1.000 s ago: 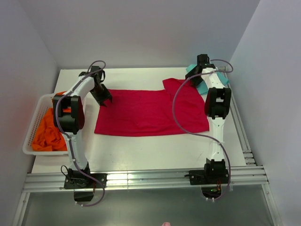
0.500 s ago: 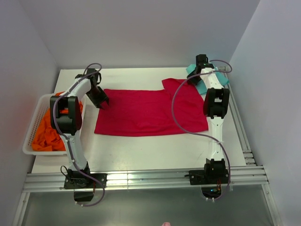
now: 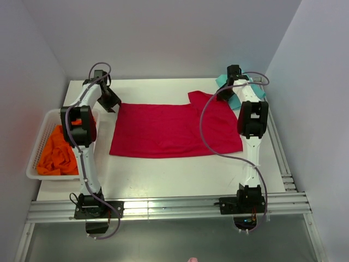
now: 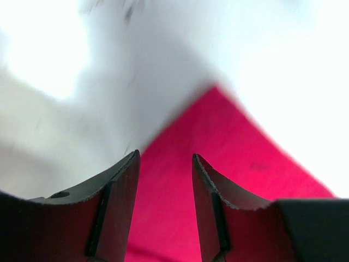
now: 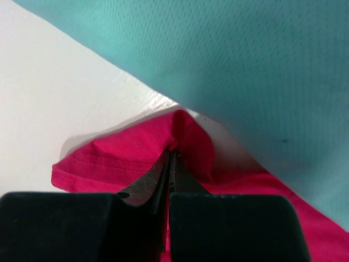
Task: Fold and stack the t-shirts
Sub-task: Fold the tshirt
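Observation:
A crimson-red t-shirt lies spread flat across the middle of the table. My left gripper hovers at its back left corner, open, with red cloth showing below the gap between its fingers. My right gripper is at the shirt's back right sleeve, shut on a raised pinch of red cloth. A teal-green t-shirt lies at the back right, mostly hidden under the right arm; it fills the upper part of the right wrist view.
A white slatted basket stands on the table's left end with orange garments piled in it. Grey walls close in on three sides. Metal rails run along the near edge by the arm bases.
My left arm has swung back and to the left, taking its gripper from the shirt's left edge to its back left corner. The right arm has hardly moved.

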